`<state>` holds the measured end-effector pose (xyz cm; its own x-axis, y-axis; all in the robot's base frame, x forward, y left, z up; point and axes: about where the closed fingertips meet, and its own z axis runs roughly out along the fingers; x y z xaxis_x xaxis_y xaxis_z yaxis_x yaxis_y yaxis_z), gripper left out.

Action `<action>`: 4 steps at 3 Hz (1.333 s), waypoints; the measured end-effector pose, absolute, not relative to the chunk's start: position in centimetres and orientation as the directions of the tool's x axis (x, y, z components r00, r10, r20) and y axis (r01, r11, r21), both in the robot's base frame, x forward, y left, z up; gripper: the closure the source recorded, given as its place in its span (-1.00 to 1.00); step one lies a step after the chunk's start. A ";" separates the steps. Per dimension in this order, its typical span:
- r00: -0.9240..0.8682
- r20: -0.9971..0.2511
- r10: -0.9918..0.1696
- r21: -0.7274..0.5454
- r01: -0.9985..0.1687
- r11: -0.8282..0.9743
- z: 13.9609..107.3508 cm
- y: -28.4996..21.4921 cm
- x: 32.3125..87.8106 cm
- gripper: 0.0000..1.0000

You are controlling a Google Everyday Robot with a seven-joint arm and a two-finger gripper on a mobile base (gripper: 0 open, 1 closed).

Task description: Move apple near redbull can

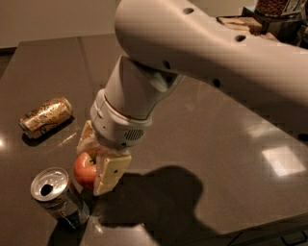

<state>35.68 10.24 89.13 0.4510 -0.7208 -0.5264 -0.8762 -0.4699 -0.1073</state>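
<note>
The red-orange apple (83,169) sits between the cream fingers of my gripper (94,168), low over the dark table at the lower left. The gripper is shut on it; one finger (111,172) shows on the apple's right, the other is partly hidden behind it. The redbull can (57,196), silver with blue patches and a shiny top with a dark hole, stands just left and in front of the apple, a small gap between them. My white arm comes in from the upper right and hides the table behind the apple.
A gold-and-brown patterned can (46,115) lies on its side at the left. The dark table (216,144) runs right and back; its front edge is at the lower right. Boxes and a jar (269,9) stand at the top right corner.
</note>
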 end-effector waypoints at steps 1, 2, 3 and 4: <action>0.457 -0.510 -0.729 -0.088 -0.870 -0.485 88.2 10.3 35.6 1.00; 0.460 -0.499 -0.734 -0.080 -0.868 -0.490 87.3 10.1 35.8 1.00; 0.471 -0.490 -0.733 -0.081 -0.862 -0.500 86.5 10.1 35.9 0.63; 0.475 -0.487 -0.733 -0.075 -0.859 -0.506 85.8 10.1 35.9 0.17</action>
